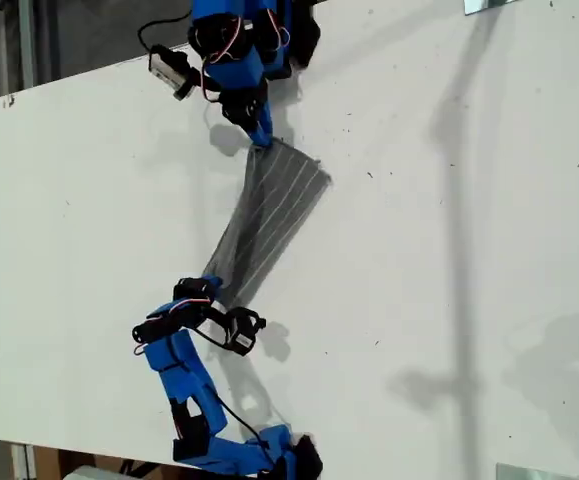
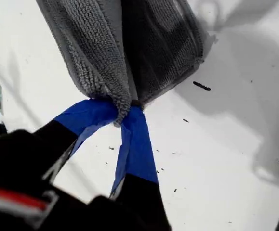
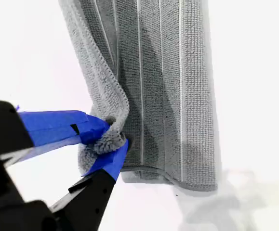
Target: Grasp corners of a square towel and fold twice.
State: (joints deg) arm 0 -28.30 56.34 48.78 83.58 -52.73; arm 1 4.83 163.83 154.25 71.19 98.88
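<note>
Exterior view: a grey striped towel [image 1: 269,215] hangs stretched between two blue arms over a white worktop [image 1: 449,250], running from upper centre of the frame down towards lower centre. My second hand [image 1: 260,140], at the upper end, pinches one corner [image 1: 262,147], and the cloth spreads wide just below it. My first hand [image 1: 212,288], at the lower end, holds the narrow, gathered end of the towel. Each arm casts a soft shadow on the worktop beside it.

First wrist view: my first hand [image 2: 122,109] is closed tight, its blue fingertips [image 2: 135,130] meeting on a bunched fold of towel [image 2: 105,53]. The cloth fans out above them towards the top of the frame, its looped pile showing and its right half in shadow. A small dark speck [image 2: 202,86] marks the worktop [image 2: 235,159] just right of the cloth.

Second wrist view: my second hand [image 3: 111,136] is clamped on a crumpled corner [image 3: 108,139], with blue fingertips [image 3: 98,129] on both sides of it. The towel [image 3: 178,96] stands to the right of the grip, pale stripes running up the frame, its hemmed end at lower centre, close over the white worktop [image 3: 255,96].
</note>
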